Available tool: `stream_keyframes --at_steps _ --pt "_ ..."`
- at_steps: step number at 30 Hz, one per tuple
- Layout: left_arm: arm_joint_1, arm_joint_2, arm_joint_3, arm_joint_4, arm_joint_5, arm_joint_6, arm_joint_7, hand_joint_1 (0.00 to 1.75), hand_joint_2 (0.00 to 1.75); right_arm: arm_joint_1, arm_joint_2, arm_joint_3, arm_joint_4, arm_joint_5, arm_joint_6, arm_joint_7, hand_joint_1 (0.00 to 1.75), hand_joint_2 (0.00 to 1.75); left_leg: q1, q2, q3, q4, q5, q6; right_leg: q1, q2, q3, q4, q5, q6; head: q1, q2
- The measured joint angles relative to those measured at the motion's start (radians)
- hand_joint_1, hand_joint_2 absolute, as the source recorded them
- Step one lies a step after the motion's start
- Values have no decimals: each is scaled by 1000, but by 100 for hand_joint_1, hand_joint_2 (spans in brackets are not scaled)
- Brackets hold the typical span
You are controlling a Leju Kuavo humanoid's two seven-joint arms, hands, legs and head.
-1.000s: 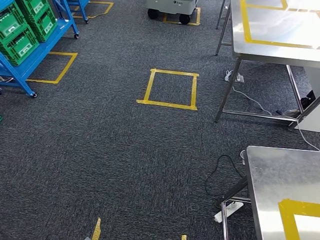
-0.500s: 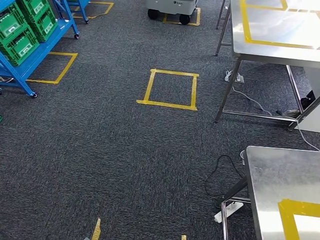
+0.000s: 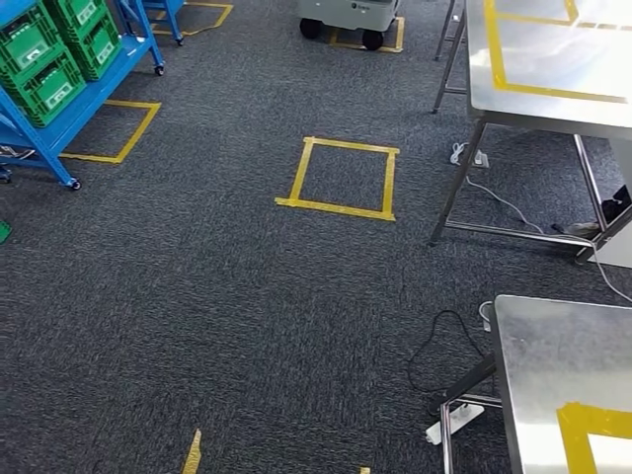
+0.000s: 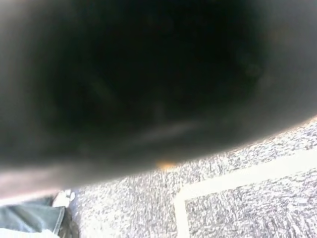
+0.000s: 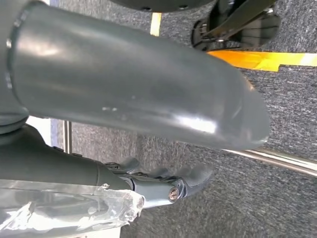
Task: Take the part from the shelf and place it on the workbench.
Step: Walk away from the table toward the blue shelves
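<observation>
Dark grey carpeted floor (image 3: 208, 316) carries a yellow tape square (image 3: 339, 178) near its middle, another tape square (image 3: 112, 133) beside the blue wheeled shelf (image 3: 71, 114) at the far left, and short tape ends (image 3: 192, 452) at the near edge. Green crates (image 3: 52, 49) sit on the shelf. A steel desk (image 3: 551, 69) stands at the far right with yellow tape on its top; a second desk (image 3: 559, 385) at the near right also bears tape. A black cable (image 3: 435, 346) and white power strip (image 3: 452, 422) lie on the floor beside it.

Right robot hand (image 5: 157, 163) hanging, thick grey thumb straight, darker fingers (image 5: 164, 186) extended below it, holding nothing
</observation>
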Motion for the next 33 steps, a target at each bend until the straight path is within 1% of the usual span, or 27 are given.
stream_keyframes --at_steps 1,3,4,5,7,8,9,11,12,13,14,15,16,17,18,20,22,23,25,26,27,28,29,30,31,32,33 --pt "1 -1 0 0 0 0 2 0 0 0 0 0 0 2 0 0 0 0 0 -11 4 1 -2 -3 -1 8 21 -61 47 -2 0 0" --pt "0 -4 0 0 0 0 5 0 0 1 0 -1 0 6 0 0 0 0 0 -31 6 5 -5 -13 -4 49 67 -178 108 -5 -1 0" --pt "-1 -4 0 0 0 0 7 0 0 1 0 -1 1 8 1 0 0 0 1 -41 4 6 -5 -19 -5 64 81 -208 118 -6 -1 0" --pt "0 -4 1 0 0 0 7 0 0 1 0 -1 1 10 1 0 0 0 2 -50 1 7 -4 -26 -4 70 86 -217 117 -8 -2 0" --pt "2 -3 2 0 0 0 7 0 0 2 0 -2 1 13 2 -1 0 0 6 -66 -3 6 -1 -39 -2 49 93 -224 123 -17 -1 0" --pt "4 -2 3 0 0 0 7 0 0 2 0 -3 1 15 3 -1 0 0 6 -59 -7 12 -6 -45 -3 38 96 -229 126 -23 -2 0" --pt "4 -2 3 0 0 0 7 0 0 2 0 -3 1 15 3 -1 0 0 6 -42 -18 34 -21 -50 -5 26 100 -235 129 -28 -5 0" --pt "2 -3 3 0 0 0 7 0 0 3 0 -3 1 16 4 -2 0 0 8 5 -69 135 -75 -61 -6 -2 105 -241 129 -34 -11 0" --pt "1 -4 3 0 0 0 7 0 0 4 0 -4 1 16 5 -2 0 0 11 19 -103 201 -101 -66 -6 -17 107 -241 127 -35 -14 0" --pt "1 -4 3 0 0 0 7 0 0 5 0 -4 1 16 5 -2 0 0 14 25 -131 252 -114 -70 -5 -31 108 -241 124 -36 -14 0" --pt "3 -4 4 0 0 0 7 0 0 5 0 -5 1 16 5 -2 0 0 18 29 -145 273 -109 -73 -5 -44 110 -241 121 -36 -14 0" --pt "5 -4 4 0 -1 0 7 0 0 5 0 -5 1 16 5 -2 0 0 21 32 -138 255 -85 -74 -6 -56 113 -241 118 -35 -14 0" --pt "7 -4 4 0 -1 0 7 0 0 5 0 -5 1 16 6 -2 0 0 22 40 -115 205 -48 -75 -6 -67 118 -241 114 -33 -14 0" --pt "7 -3 4 0 -1 0 7 0 0 5 0 -5 1 16 6 -2 0 0 22 62 -82 138 -14 -74 -5 -77 122 -241 109 -28 -14 0" --pt "6 -3 4 0 -1 0 7 0 0 5 0 -5 1 17 6 -2 0 0 18 85 -52 78 8 -71 -3 -88 126 -241 102 -23 -14 0" --pt "2 -3 4 0 -1 0 7 0 0 4 0 -6 1 17 6 -2 0 0 9 115 -22 16 14 -59 1 -110 132 -241 90 -11 -12 0" --pt "2 -3 4 0 -1 0 7 0 0 0 0 -5 1 18 7 -2 0 0 5 100 -21 11 9 -45 1 -131 145 -246 84 -2 -11 0" --pt "4 -3 4 0 -1 0 7 0 0 -3 0 -5 1 18 7 -2 0 0 6 89 -19 8 10 -39 -1 -121 148 -242 77 3 -9 0" --pt "4 -3 4 0 -1 0 7 0 0 -5 0 -5 0 18 8 -2 0 0 10 67 -14 2 13 -26 -5 -68 126 -184 43 9 -4 0" --pt "3 -3 4 0 -1 0 7 0 0 -5 0 -5 0 18 8 -2 0 0 10 55 -14 1 12 -21 -6 -37 93 -121 16 10 -2 0" --pt "1 -3 4 0 -1 -1 7 0 0 -3 0 -5 0 18 9 -1 0 0 9 41 -13 2 11 -17 -6 -20 51 -48 -11 10 0 0" --pt "-1 -2 4 0 -1 -2 7 0 0 -1 0 -5 0 18 10 -1 0 0 7 27 -12 2 10 -14 -5 -13 12 15 -27 9 0 0" --pt "-1 -2 4 0 -1 -4 7 0 0 1 0 -5 0 18 11 0 0 0 5 11 -10 2 8 -13 -3 -10 -17 49 -24 6 0 0" --pt "0 -3 4 0 -1 -5 7 0 0 2 0 -6 0 18 12 0 0 0 3 -4 -6 2 6 -12 -1 -7 -28 43 1 2 1 0" --pt "1 -4 4 0 -1 -7 7 0 0 3 0 -6 0 18 13 0 0 0 2 -19 -2 2 5 -12 1 -1 -20 -1 44 -3 1 0" --pt "1 -4 4 0 -1 -8 7 0 0 3 0 -6 0 18 13 0 0 0 1 -35 3 2 2 -12 2 14 0 -68 91 -9 1 0" --pt "1 -5 4 0 -1 -10 7 0 0 3 0 -6 0 19 13 0 0 0 0 -49 5 3 0 -15 2 38 22 -131 125 -14 0 0"
